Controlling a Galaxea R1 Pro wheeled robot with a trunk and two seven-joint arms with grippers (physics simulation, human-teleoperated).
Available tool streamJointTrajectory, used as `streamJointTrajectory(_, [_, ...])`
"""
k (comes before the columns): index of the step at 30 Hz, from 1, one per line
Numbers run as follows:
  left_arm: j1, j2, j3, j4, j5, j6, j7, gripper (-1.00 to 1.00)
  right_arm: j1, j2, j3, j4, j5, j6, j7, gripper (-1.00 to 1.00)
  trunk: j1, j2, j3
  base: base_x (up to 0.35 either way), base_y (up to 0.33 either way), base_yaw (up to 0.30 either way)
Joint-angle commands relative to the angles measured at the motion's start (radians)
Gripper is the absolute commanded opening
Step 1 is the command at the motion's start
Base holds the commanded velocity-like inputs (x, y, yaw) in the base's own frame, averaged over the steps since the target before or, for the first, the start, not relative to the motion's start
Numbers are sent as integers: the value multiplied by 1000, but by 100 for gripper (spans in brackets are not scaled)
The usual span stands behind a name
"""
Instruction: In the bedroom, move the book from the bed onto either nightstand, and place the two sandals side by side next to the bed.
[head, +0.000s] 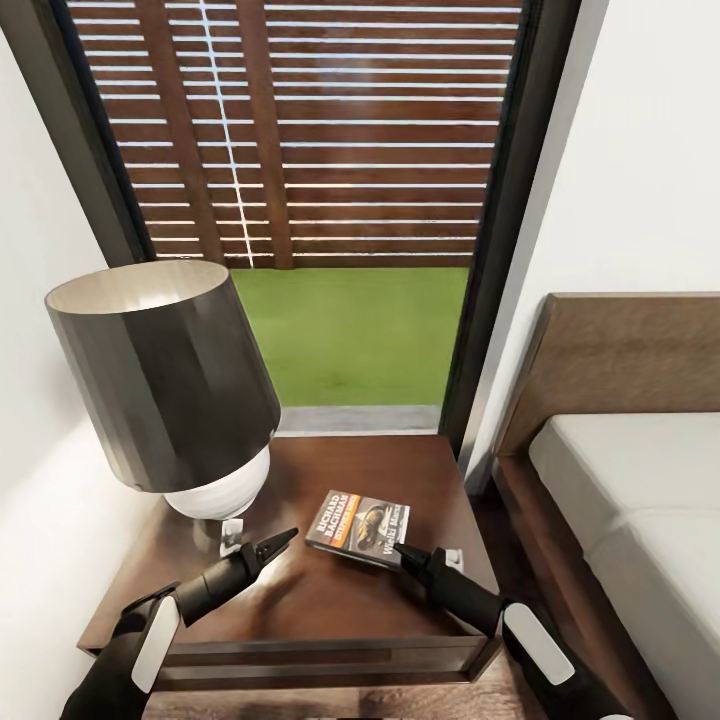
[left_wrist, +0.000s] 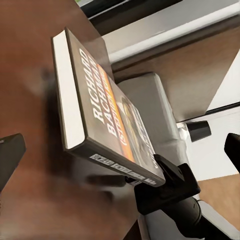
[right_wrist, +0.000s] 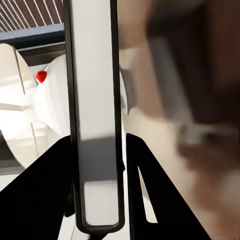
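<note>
The nightstand, a glossy dark brown counter, stands in the bedroom corner between a white wall and the bed, before a tall dark-framed window giving onto a slatted fence and grass. A lamp with a dark shade occupies its rear left corner. The book is held above the counter's middle, toward the front right, the right claw closed on its edge. The left claw hovers beside the lamp base; I cannot tell its opening.
</note>
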Motion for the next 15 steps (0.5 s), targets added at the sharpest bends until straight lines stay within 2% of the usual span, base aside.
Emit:
streamJointTrajectory(1, [-1,0,0,0,4,7,-1,100,0,2,5,10,11,2,-11,-100,0,0,-1,0,0,0])
streamJointTrajectory(3, [-1,0,-1,0,4,7,-1,100,0,6,5,10,11,2,-11,-100,0,0,-1,0,0,0])
streamJointTrajectory(8, [-1,0,-1,0,4,7,-1,100,0,9,5,10,11,2,-11,-100,-2,1,18,0,0,0])
streamJointTrajectory(15, [-1,0,-1,0,4,7,-1,100,0,9,5,10,11,2,-11,-100,-2,1,18,0,0,0])
